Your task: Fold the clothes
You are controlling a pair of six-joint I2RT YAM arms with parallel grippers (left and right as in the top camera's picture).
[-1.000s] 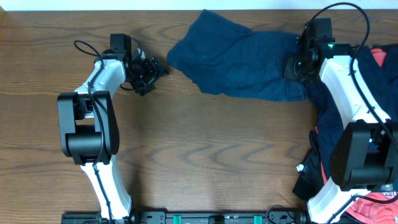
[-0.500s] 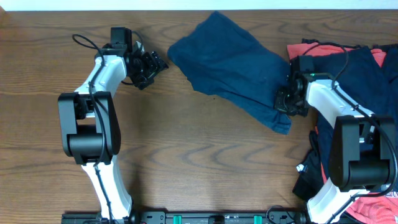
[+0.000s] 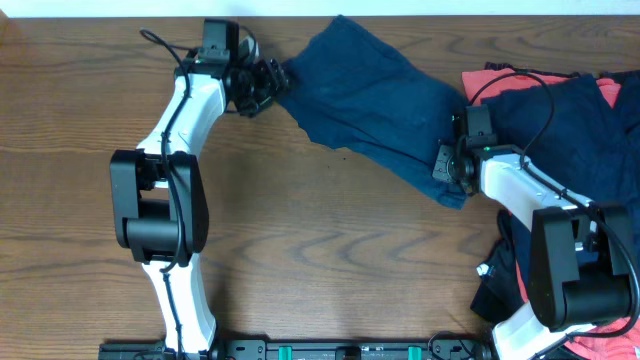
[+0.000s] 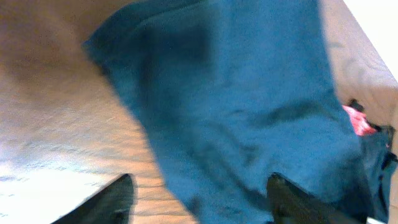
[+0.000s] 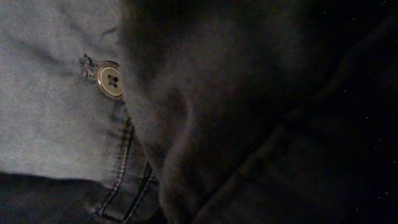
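A wide navy garment [image 3: 375, 100] lies spread at the table's back middle. It covers the middle of the left wrist view [image 4: 236, 106]. My left gripper [image 3: 268, 82] is open at the garment's left edge, with one finger [image 4: 118, 200] over bare wood and the other finger [image 4: 292, 202] over the cloth. My right gripper [image 3: 446, 165] sits on the garment's lower right end and appears shut on it. Its fingers are hidden in the right wrist view, which shows only dark cloth and a button [image 5: 111, 81]. More navy [image 3: 560, 105] and coral-red clothes [image 3: 500, 75] are piled at the right.
The pile of clothes [image 3: 530, 85] runs down the right edge, with dark cloth [image 3: 500, 285] and coral-red cloth [image 3: 600, 335] near the right arm's base. Brown wood table [image 3: 320, 250]. A cable loops over the right arm.
My left gripper has moved right and back to the navy garment's left edge. My right gripper has moved forward and left, dragging the garment's right end away from the pile.
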